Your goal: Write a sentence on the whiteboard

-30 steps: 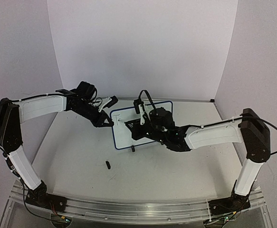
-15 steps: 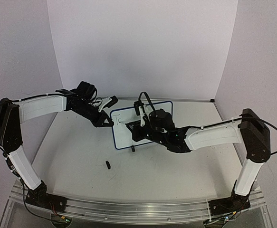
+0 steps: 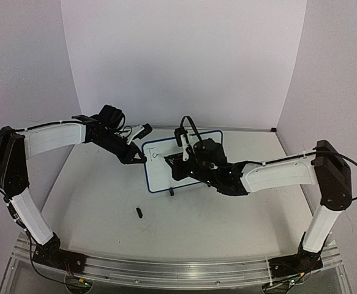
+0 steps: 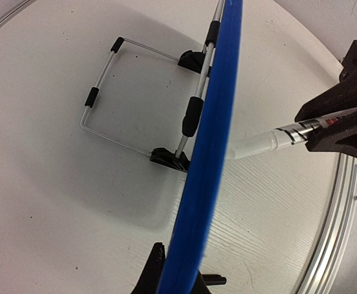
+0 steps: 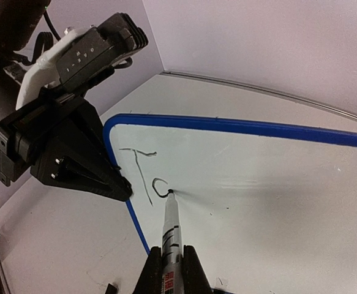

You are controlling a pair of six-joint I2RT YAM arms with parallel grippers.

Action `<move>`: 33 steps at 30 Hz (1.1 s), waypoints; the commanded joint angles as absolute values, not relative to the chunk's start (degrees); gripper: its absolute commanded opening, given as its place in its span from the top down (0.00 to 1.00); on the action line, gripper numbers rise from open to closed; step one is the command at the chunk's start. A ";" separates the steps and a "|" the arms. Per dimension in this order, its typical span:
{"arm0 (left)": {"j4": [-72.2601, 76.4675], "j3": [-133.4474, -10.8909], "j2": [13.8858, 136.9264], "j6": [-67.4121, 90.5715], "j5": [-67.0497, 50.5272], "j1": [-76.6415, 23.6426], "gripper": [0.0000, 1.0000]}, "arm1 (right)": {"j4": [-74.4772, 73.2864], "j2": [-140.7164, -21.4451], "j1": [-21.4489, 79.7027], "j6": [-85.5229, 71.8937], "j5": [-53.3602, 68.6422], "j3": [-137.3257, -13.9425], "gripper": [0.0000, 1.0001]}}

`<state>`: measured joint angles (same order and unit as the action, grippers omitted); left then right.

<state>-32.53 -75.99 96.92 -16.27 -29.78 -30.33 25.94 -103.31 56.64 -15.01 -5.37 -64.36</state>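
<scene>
Blue-rimmed whiteboard (image 5: 276, 177) meets marker (image 5: 172, 229) tip (sentence (image 5: 142, 177) shows "T", a curl)

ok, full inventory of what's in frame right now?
whiteboard: one, white with blue rim, standing mid-table
handwriting: a "T" plus one part-formed letter, black, whiteboard's upper left
wire stand: one, silver with black sleeves, behind the whiteboard
marker: one, white barrel, tip on the whiteboard
small black piece: one, on the table in front of the whiteboard; possibly a cap
table: one, white
rail: one, silver, table's near edge
left gripper: black, shut on the whiteboard's left edge
right gripper: black, shut on the marker
</scene>
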 commanded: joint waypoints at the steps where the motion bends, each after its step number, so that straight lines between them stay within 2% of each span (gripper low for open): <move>1: -33.09 -76.35 97.42 -17.08 -27.25 -30.69 1.00 | 26.97 -101.11 56.09 -14.06 -7.18 -65.63 1.00; 16: -33.22 -76.48 97.74 -17.16 -27.07 -30.79 1.00 | 29.07 -100.01 56.08 -13.72 -2.39 -64.09 1.00; 23: -33.25 -76.46 97.68 -17.21 -27.02 -30.87 1.00 | 29.69 -97.14 56.07 -14.32 -3.77 -60.88 1.00; 33: -33.30 -76.46 97.82 -17.15 -26.97 -30.94 1.00 | 28.95 -99.15 55.63 -15.08 -3.52 -61.48 1.00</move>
<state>-32.67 -75.99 96.92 -16.56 -29.30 -30.72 27.42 -98.91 56.16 -14.60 -3.60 -60.99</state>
